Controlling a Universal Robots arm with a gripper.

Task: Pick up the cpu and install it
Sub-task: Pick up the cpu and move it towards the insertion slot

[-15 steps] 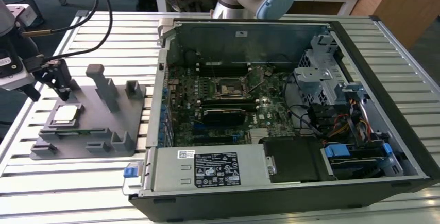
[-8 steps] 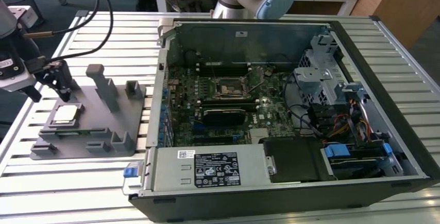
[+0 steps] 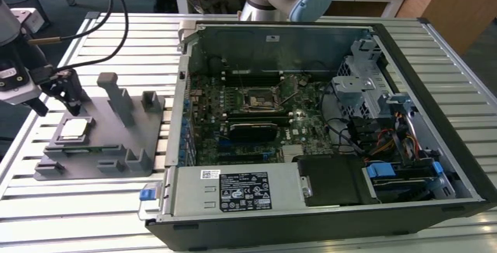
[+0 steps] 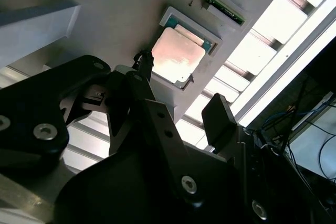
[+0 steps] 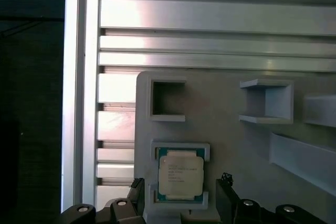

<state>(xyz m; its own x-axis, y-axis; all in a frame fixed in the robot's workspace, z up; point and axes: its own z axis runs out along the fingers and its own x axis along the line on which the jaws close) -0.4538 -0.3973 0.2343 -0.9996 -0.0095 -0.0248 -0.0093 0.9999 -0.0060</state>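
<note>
Silvery cpu (image 5: 181, 176) lies below the spread, empty end effector (image 3: 57, 109); exterior view adds the case (image 3: 311, 230).

Grey fixture (image 3: 109, 139) beside open computer case (image 3: 272, 46), slatted table (image 3: 85, 212)

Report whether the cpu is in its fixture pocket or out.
In: the cpu lies flat inside the framed pocket of the grey fixture, the open end effector above, not gripping it.

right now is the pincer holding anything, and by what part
Nothing is held. The pincer hangs open just above the cpu, which lies flat in its recess in the grey fixture.
</note>
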